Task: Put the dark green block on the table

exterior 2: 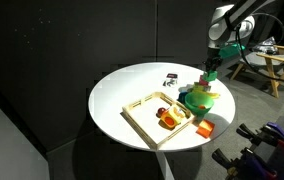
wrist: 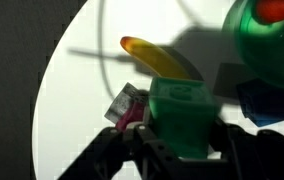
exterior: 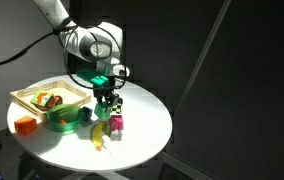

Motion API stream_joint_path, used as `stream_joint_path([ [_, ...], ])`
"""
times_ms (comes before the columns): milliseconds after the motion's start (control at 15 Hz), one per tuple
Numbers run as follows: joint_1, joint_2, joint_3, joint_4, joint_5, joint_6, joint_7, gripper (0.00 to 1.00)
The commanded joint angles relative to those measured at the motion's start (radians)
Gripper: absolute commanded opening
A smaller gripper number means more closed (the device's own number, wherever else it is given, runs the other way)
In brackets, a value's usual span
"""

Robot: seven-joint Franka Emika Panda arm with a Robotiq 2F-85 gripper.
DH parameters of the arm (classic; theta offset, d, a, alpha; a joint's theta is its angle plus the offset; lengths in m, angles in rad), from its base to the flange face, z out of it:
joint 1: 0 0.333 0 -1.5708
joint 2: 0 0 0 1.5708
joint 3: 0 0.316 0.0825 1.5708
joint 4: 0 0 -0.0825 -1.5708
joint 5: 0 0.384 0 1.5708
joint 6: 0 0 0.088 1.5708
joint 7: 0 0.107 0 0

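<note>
Dark green block [wrist: 182,105]: held in the gripper [wrist: 182,135], jaws clenched on its two sides. It fills the foreground of the wrist view.

Table [wrist: 82,90]: white top shows directly beyond the block. Contact w/ the surface cannot be confirmed from the wrist view. In an exterior view the gripper [exterior: 104,96] appears to hang well above the top, so the block is judged airborne.

Nearby items, nearest first:
- pink cube [wrist: 130,105], just beside the block
- yellow banana [wrist: 162,60], behind it
- blue block [wrist: 267,100], off to one side
- green bowl [wrist: 267,40], w/ a red-orange item inside
- wooden tray [exterior: 42,95] and orange block [exterior: 24,124], farther off at the table edge

Task status, est.:
- Done: block grasped and brought over the table top.
- Left to do: lower to contact, open the jaws, withdraw upward.
- Placement not yet made. Approx. past halfway.
- Caution: pink cube sits close to the drop spot, so a straight descent is advised to avoid a nudge.

Arm pose: gripper points straight down in both exterior views, fingers vertical over the table [exterior 2: 132,85] next to the bowl [exterior 2: 197,98]. Wrist is stacked directly above it. Upper links [exterior: 92,45] rise and bend back toward the frame edge. The base is not in view.
</note>
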State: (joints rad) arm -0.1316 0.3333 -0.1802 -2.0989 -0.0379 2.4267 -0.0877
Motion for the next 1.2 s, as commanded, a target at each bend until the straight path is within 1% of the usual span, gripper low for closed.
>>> stream_joint_path([
  [0,-0.016,-0.065,0.014,-0.088,-0.039,0.022,-0.05,0.25],
  [600,-0.012,-0.111,0.007,-0.225,-0.124,0.037,-0.08,0.25],
  [800,-0.013,-0.121,0.008,-0.272,-0.135,0.083,-0.086,0.25],
  [1133,-0.013,-0.12,0.011,-0.331,-0.13,0.194,-0.094,0.25],
])
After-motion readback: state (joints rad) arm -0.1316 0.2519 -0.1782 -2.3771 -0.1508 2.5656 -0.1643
